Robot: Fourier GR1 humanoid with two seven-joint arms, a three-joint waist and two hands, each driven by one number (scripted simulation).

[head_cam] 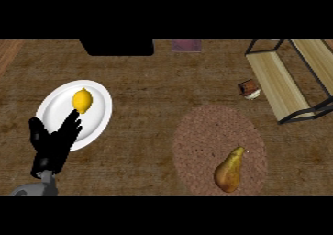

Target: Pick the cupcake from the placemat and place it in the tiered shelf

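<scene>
One cupcake (248,89) beside tiered shelf (278,79)

I get soft, even light here, rather dim and warm across the counter (141,101). The plate (57,108) just above the left hand (53,144) is the brightest patch. The hand reads flat black. Far to its right, the pear (230,170) shows a faint sheen.

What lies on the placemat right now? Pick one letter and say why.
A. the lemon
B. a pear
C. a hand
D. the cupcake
B: a pear lies on the placemat, while the lemon is on the white plate and the cupcake is over by the tiered shelf.
</scene>
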